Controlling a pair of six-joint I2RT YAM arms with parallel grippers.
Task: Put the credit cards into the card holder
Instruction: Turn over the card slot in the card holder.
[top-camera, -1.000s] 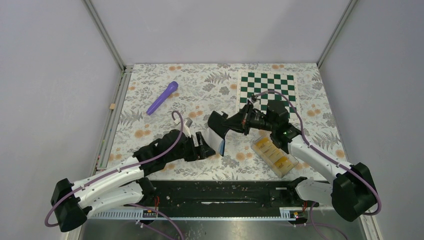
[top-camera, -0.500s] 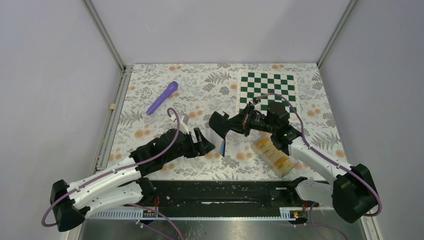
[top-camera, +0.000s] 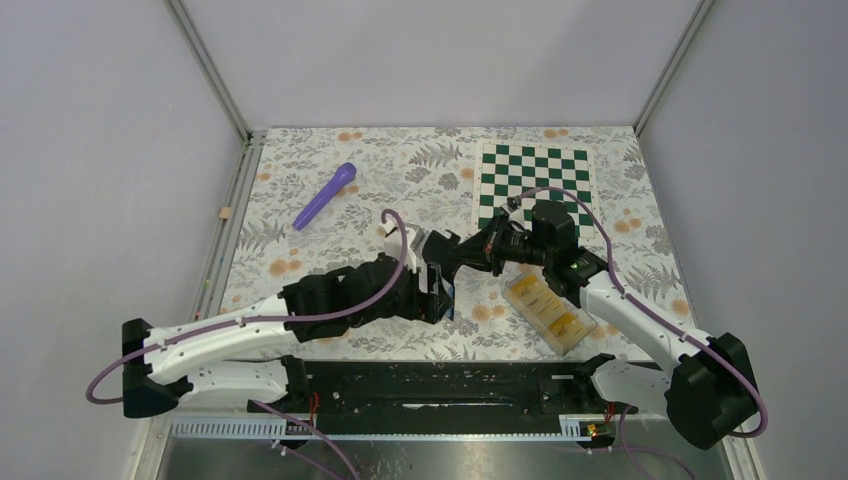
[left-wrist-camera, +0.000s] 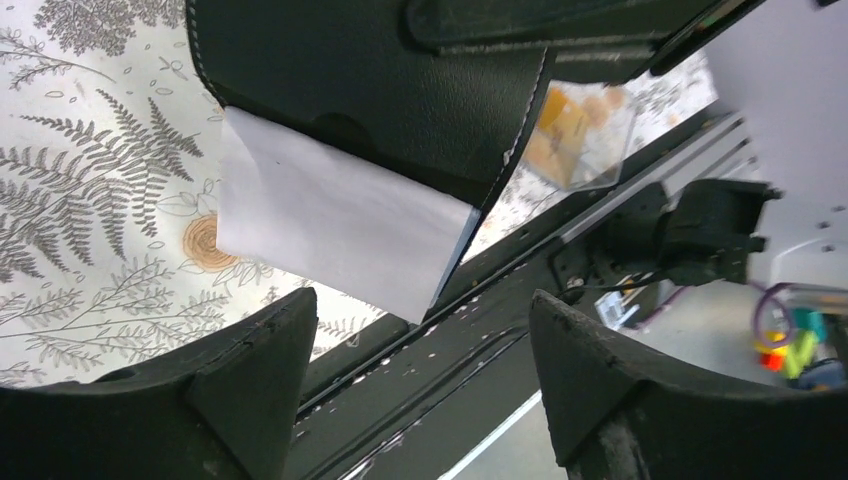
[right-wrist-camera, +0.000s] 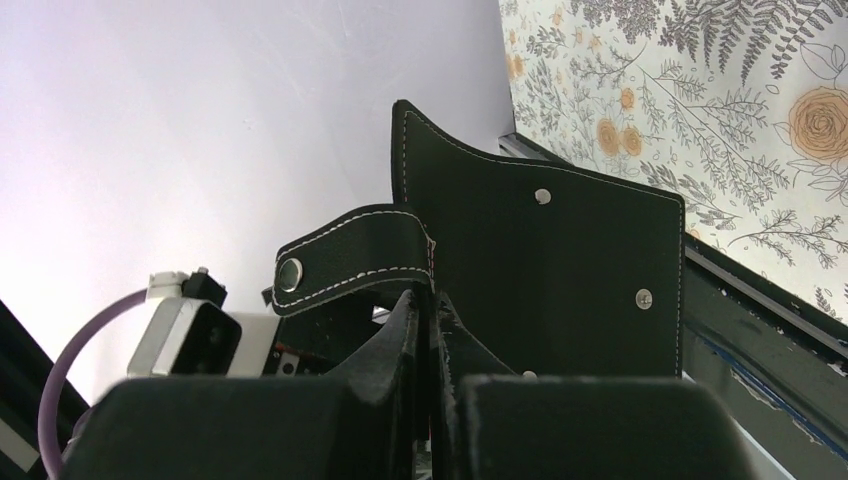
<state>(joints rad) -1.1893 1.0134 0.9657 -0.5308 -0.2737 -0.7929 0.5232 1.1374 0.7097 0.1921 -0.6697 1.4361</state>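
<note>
Right wrist view has the card holder (right-wrist-camera: 540, 250) front and centre. It's lifted off the table, hanging open with its snap tab (right-wrist-camera: 350, 262) curling toward the camera. The right gripper (right-wrist-camera: 428, 300) is pinched tight on the card holder's near edge, right below that tab. In the left wrist view a pale inner pocket panel (left-wrist-camera: 330, 230) droops out from under the black leather. The left gripper (left-wrist-camera: 425, 335) sits just below it, jaws spread wide with nothing between them.

From the top camera, the credit cards (top-camera: 545, 303) are all lying in the clear plastic box (top-camera: 512, 285). That box is on the floral cloth (top-camera: 300, 250) just right of the wallet, under the right arm. A purple toy microphone and a green chessboard mat (top-camera: 533, 180) sit further back, out of the way.

My worry is that the right gripper's hold looks like a thin edge pinch. If the left one clamps the panel and pulls at an angle, the wallet could twist or slip out. Also, if both grippers end up on the wallet, neither is free to fetch a card. Letting go to grab one might let the wallet flop shut.
</note>
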